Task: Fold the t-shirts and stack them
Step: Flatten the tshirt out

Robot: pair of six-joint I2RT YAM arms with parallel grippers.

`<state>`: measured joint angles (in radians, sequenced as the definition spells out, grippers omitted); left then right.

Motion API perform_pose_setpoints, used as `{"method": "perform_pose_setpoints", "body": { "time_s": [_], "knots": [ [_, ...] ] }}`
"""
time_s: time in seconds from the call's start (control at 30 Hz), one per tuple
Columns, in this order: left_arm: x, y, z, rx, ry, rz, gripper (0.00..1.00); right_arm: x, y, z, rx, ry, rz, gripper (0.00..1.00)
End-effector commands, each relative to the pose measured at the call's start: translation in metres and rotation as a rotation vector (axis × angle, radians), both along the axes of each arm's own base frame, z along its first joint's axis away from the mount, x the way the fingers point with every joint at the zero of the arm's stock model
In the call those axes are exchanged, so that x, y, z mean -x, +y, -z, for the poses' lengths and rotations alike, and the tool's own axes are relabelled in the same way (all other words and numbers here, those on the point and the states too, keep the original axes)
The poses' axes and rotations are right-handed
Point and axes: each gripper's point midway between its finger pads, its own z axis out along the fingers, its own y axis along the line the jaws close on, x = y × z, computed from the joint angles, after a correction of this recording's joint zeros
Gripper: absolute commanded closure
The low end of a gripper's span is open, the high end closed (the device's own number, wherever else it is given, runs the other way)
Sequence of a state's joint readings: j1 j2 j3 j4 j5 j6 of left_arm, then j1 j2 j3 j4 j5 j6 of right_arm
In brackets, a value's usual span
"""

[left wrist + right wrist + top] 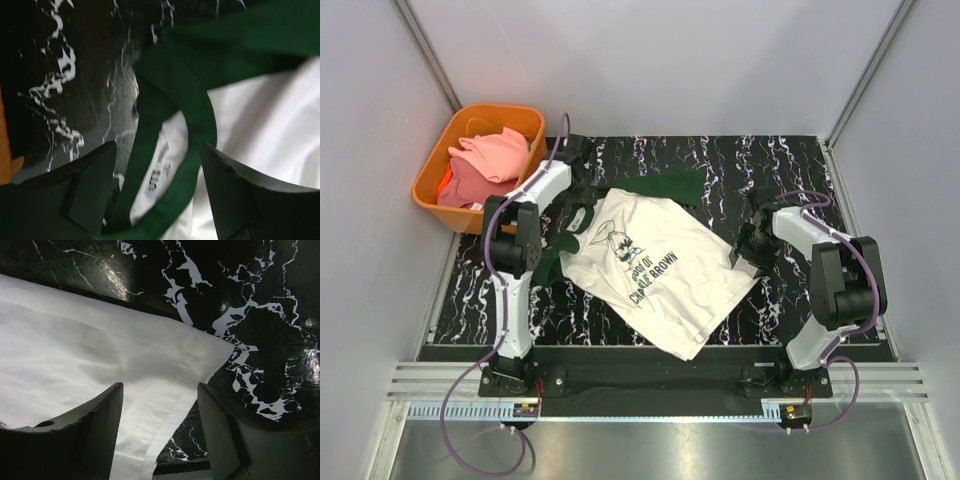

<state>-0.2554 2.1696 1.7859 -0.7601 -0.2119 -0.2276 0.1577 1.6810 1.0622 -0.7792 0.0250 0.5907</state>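
A cream t-shirt (pixel 660 270) with dark green sleeves and black cartoon print lies spread at an angle on the black marbled table (pixel 780 160). My left gripper (pixel 582 205) stands open at its neck end. In the left wrist view the left gripper (pixel 157 165) straddles the green collar (pixel 202 125) and the neck label, with the jaws apart. My right gripper (pixel 742 252) is open at the shirt's right hem corner. In the right wrist view the right gripper (pixel 160 392) has its fingers either side of the cream hem (pixel 165 405), not pinching it.
An orange basket (pixel 425 165) stands at the far left corner and holds a pink t-shirt (pixel 495 155) and a darker coral one (pixel 460 185). White walls enclose the table on three sides. A metal rail runs along the near edge.
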Motion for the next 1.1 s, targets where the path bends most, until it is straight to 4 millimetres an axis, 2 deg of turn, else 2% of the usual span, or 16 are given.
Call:
{"method": "perform_pose_setpoints", "body": {
  "time_s": [0.0, 0.17, 0.3, 0.4, 0.5, 0.63, 0.73, 0.83, 0.9, 0.97, 1.07],
  "knots": [
    [-0.029, -0.012, -0.010, 0.053, -0.072, -0.014, 0.27, -0.003, -0.008, 0.005, 0.036, -0.002, -0.010, 0.32],
    [-0.040, -0.006, -0.001, 0.033, -0.079, -0.048, 0.21, 0.000, -0.015, 0.015, 0.052, 0.034, -0.003, 0.33],
    [-0.053, 0.002, 0.009, 0.036, -0.075, -0.072, 0.21, -0.003, -0.017, 0.018, 0.053, 0.040, -0.006, 0.35],
    [-0.060, 0.006, 0.009, 0.040, -0.088, -0.086, 0.21, -0.007, -0.019, 0.016, 0.057, 0.030, -0.013, 0.38],
    [-0.069, 0.004, 0.007, 0.047, -0.106, -0.083, 0.23, -0.012, -0.020, 0.014, 0.059, 0.022, -0.018, 0.40],
    [-0.075, 0.001, 0.018, 0.073, -0.093, -0.078, 0.27, -0.012, -0.024, 0.014, 0.058, 0.027, -0.003, 0.42],
    [-0.079, -0.006, 0.014, 0.127, -0.105, -0.080, 0.28, -0.015, -0.025, 0.013, 0.053, 0.026, 0.001, 0.44],
    [-0.084, -0.016, 0.013, 0.177, -0.119, -0.075, 0.32, -0.020, -0.025, 0.011, 0.051, 0.022, 0.003, 0.46],
    [-0.086, -0.022, 0.015, 0.211, -0.116, -0.063, 0.45, -0.020, -0.025, 0.010, 0.051, 0.024, 0.005, 0.48],
    [-0.087, -0.029, 0.017, 0.244, -0.113, -0.059, 0.56, -0.023, -0.025, 0.008, 0.054, 0.017, 0.007, 0.56],
    [-0.090, -0.033, 0.010, 0.268, -0.129, -0.056, 0.65, -0.025, -0.028, 0.007, 0.065, 0.013, 0.011, 0.58]
  ]
}}
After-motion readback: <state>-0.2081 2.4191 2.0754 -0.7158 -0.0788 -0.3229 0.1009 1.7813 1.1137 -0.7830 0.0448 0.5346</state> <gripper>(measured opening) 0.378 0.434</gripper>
